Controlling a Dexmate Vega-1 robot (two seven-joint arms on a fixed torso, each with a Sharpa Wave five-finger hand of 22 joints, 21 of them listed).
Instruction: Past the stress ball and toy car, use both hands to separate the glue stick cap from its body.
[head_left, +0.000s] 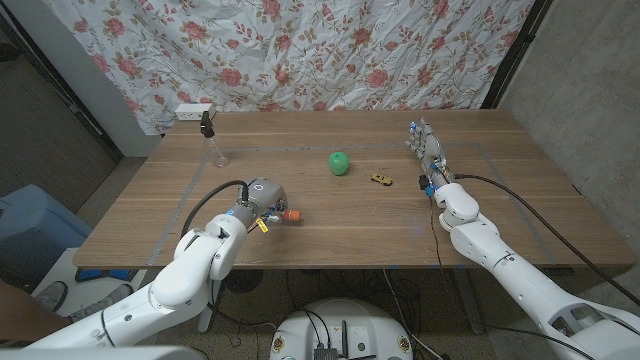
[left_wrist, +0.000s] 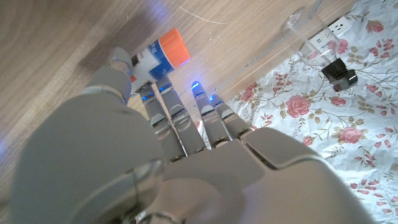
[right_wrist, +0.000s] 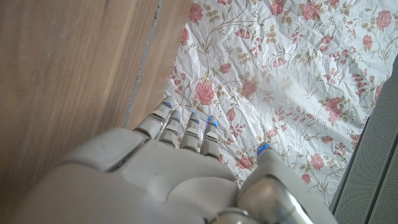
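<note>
A glue stick (head_left: 287, 215) with a white body and an orange cap (left_wrist: 171, 51) lies low over the table's near left part. My left hand (head_left: 258, 201) pinches its body between thumb (left_wrist: 119, 63) and fingers, and the cap end pokes out to the right. The green stress ball (head_left: 340, 162) sits mid-table, with the small yellow toy car (head_left: 381, 179) just to its right. On the right side of the table my right hand (head_left: 429, 152) is held level, its fingers straight and apart and nothing in it.
A clear spray bottle with a black spray head stands at the far left, with a white power strip (head_left: 193, 110) behind it. A floral cloth (head_left: 330, 50) hangs behind the table. Tape lines (head_left: 190, 210) mark the wooden tabletop.
</note>
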